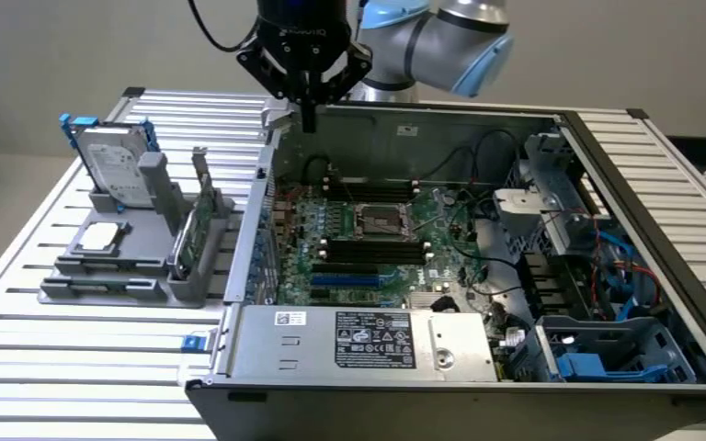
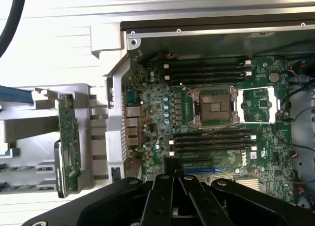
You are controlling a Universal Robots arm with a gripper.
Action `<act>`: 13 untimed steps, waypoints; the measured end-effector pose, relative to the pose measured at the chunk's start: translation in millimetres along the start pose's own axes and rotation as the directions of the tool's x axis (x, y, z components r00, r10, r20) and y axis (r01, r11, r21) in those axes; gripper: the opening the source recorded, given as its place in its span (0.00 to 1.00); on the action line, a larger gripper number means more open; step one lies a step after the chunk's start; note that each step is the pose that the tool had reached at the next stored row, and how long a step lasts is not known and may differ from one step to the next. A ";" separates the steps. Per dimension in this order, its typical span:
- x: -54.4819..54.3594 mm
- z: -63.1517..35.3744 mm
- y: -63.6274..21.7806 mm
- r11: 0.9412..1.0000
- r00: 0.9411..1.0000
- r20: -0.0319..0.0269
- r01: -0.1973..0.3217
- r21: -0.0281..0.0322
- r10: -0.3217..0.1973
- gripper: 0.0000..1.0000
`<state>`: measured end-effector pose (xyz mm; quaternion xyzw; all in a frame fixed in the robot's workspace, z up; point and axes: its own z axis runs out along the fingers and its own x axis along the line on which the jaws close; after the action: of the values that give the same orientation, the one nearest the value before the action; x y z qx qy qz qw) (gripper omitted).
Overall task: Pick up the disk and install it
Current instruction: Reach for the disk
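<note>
**Disk waits in its stand, fingers shut and empty**

The disk [image 1: 117,163] stands on its edge in a grey stand [image 1: 114,283] on the counter [image 1: 34,367]. It is on the exterior view's left, well apart from the inside of the open computer [image 1: 427,133].

The disk is a flat metal box with a white label and blue rails on its edges. It looks hard and stiff, so it should not bend. It is likely a bit heavy for how big it is, and its smooth metal faces may be slippery. It is probably easy to hurt inside, so it should not be bumped or dropped.

The best place to take hold looks like the top part that sticks up out of the stand, with one finger on each flat face. A green card [image 1: 201,207] stands in the same stand near it. A small square chip [image 1: 102,236] lies lower down in front.

The arm [image 1: 451,41] reaches in from the back and bends down. The fingers [image 1: 308,108] point straight down over the back corner of the computer, near its wall. They are pressed shut together and hold nothing. In the wrist view the fingers [image 2: 165,196] look down at the big green board [image 2: 147,108] inside the computer. The disk is not yet picked up.
</note>
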<state>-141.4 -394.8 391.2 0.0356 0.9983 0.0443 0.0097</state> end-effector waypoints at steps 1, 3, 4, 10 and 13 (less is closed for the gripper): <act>5.0 0.7 1.3 1.000 1.000 0.000 0.000 0.000 0.000 0.11; 14.3 2.6 3.9 1.000 1.000 0.000 0.000 0.000 0.000 0.11; 18.9 3.7 5.1 1.000 1.000 0.000 0.000 0.000 0.000 0.11; 46.7 9.7 12.2 1.000 1.000 0.000 0.000 0.001 0.000 0.11; 60.9 11.8 16.0 1.000 1.000 0.000 0.000 0.002 0.000 0.11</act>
<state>-200.7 -373.4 379.9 0.0356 0.9984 0.0433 0.0096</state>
